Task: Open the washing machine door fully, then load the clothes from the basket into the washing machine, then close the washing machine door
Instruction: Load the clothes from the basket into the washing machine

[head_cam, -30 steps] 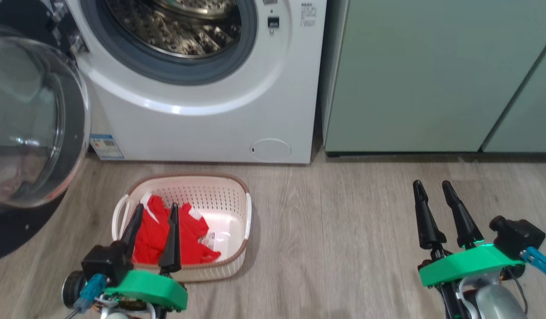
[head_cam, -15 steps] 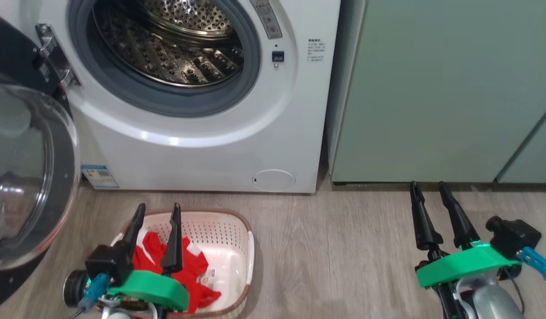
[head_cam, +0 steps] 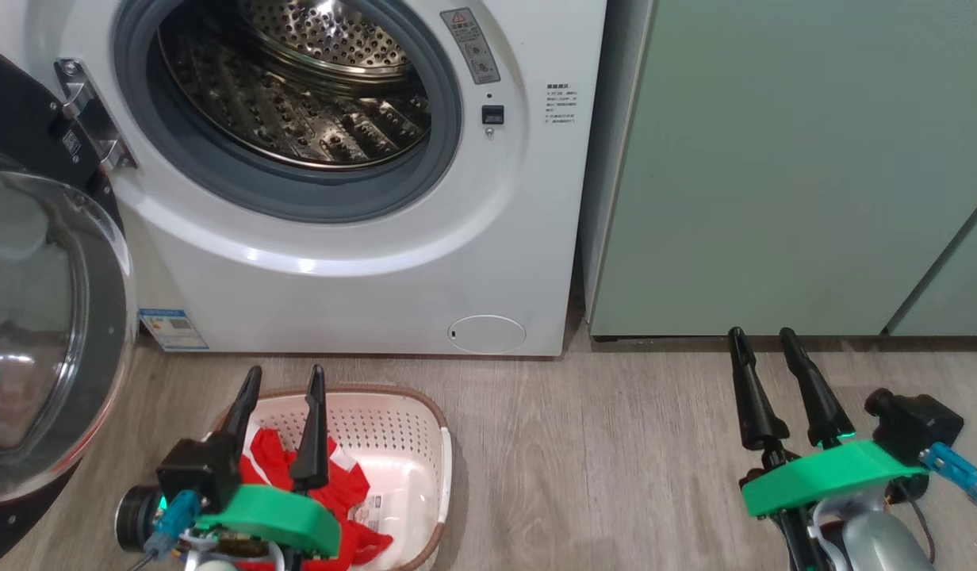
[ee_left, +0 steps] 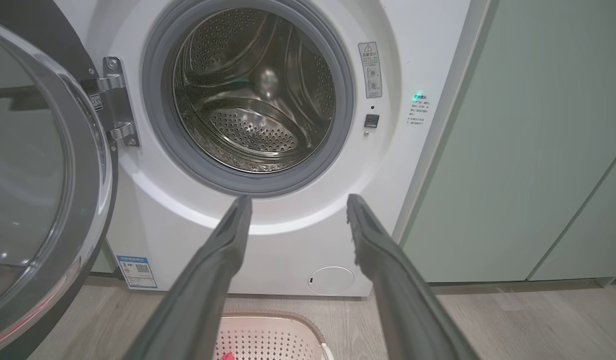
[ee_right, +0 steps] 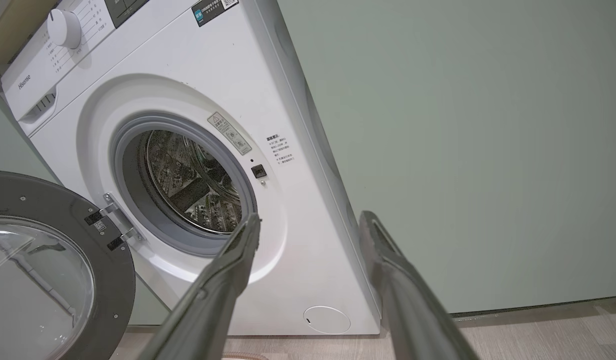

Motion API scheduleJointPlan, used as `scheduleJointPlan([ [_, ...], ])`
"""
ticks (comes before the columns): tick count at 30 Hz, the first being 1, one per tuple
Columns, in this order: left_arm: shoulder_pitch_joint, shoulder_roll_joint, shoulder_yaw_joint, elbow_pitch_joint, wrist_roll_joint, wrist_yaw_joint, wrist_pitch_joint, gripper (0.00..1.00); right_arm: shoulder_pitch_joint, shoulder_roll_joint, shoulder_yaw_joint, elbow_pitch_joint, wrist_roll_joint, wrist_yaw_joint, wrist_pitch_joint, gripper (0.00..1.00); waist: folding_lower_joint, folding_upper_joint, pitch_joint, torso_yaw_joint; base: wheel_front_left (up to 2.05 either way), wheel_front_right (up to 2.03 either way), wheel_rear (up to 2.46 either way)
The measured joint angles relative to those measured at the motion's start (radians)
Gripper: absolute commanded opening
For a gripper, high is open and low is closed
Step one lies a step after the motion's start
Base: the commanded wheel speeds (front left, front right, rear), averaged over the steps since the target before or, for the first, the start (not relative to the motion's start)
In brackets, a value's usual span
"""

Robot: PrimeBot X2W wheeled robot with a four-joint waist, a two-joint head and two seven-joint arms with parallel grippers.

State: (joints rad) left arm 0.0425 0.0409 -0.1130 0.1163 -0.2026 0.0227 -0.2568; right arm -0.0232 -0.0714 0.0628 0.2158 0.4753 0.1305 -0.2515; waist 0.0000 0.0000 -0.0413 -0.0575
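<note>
Two grippers are in the head view, both with their long dark fingers spread apart and nothing between them. The left gripper [head_cam: 286,371] is at the lower left, its fingers crossing in front of the cream-white perforated plastic laundry basket with a brown rim [head_cam: 413,444]. In its own wrist view it points at the machine's white front below the drum opening. The right gripper [head_cam: 760,333] is well off to the right over bare grey wood-look floor [head_cam: 599,460], in front of the pale green cabinet [head_cam: 774,159].

The basket stands on the floor just in front of the white front-loading washing machine [head_cam: 362,285]. The bright red fabric clothes with white parts [head_cam: 342,488] lie bundled in its left half, beside a small sticker on the basket's bottom.

The round porthole door with a glossy black rim and bulging clear glass centre [head_cam: 36,317] is swung wide open to the left on its metal hinge [head_cam: 88,119]. That leaves the grey-gasketed steel drum [head_cam: 298,87] exposed, with no clothes in it. A blue label sticker [head_cam: 171,329] and a round service flap [head_cam: 486,334] sit low on the machine's front.
</note>
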Motion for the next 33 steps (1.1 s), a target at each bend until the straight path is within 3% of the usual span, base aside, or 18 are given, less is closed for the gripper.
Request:
scheduleJointPlan([
  [15,0.000,0.000,-0.013,0.063,0.009,0.026,0.000,1.00,0.000,0.000,0.002,0.000,0.001,0.000,0.000,1.00,0.0000,0.0000,0.030,-0.002,0.00,0.00,0.00],
  [23,-0.031,0.000,-0.041,0.323,0.047,0.052,0.000,1.00,-0.007,-0.002,0.020,0.005,0.001,0.000,0.000,1.00,0.0000,0.0000,0.103,-0.017,0.00,0.00,0.00],
  [28,-0.173,0.004,-0.046,0.525,0.073,0.050,0.000,1.00,-0.041,-0.007,0.021,-0.007,0.001,0.000,0.000,1.00,0.0000,0.0000,0.191,-0.029,0.00,0.00,0.00],
  [33,-0.341,0.054,-0.086,0.772,0.132,0.033,0.013,1.00,-0.107,-0.015,0.025,-0.027,0.001,0.000,0.000,1.00,0.0001,0.0000,0.297,-0.048,0.00,0.00,0.00],
])
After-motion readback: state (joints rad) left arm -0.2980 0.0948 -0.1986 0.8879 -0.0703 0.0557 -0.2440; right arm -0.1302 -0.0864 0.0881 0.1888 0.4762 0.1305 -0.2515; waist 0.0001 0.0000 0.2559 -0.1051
